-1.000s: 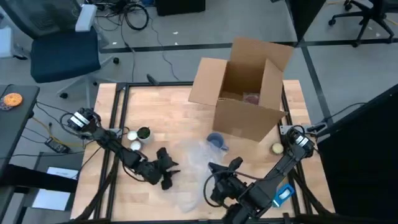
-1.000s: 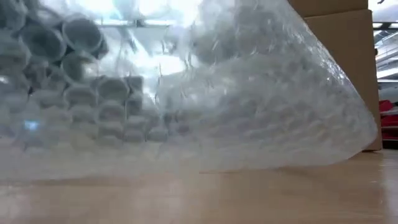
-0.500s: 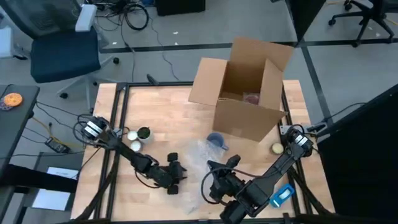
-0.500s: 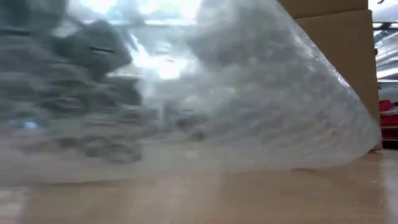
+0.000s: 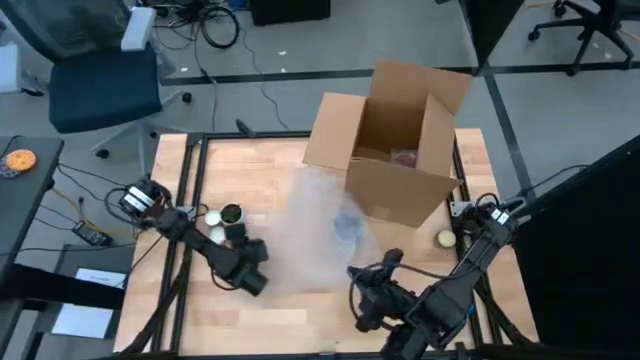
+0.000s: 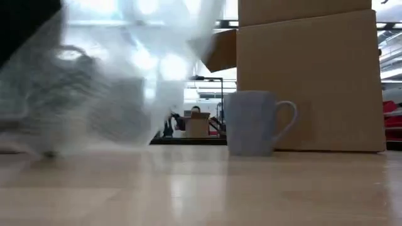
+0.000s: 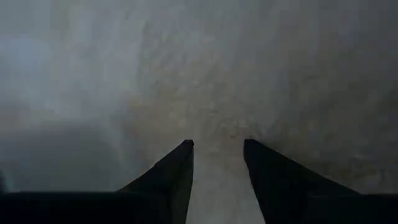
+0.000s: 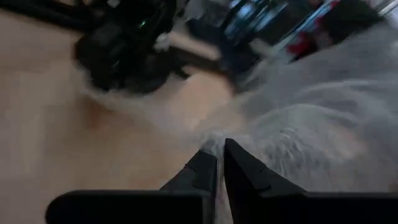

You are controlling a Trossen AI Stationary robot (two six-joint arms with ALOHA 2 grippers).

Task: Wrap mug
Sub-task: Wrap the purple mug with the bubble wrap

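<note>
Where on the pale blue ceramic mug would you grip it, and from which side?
Grip the pale blue ceramic mug by its looped handle, coming from the right arm's side: it stands upright, the handle sticks out clear, and bubble wrap crowds its other side.

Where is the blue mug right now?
In the high view the blue mug stands mid-table, just in front of the cardboard box, under the bubble wrap. In the low view it stands upright.

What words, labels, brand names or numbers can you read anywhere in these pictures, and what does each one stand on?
None can be read.
Cardboard box: plain faces, no print showing.
Mug: plain, no logo.
Bubble wrap: clear, unmarked.
</note>
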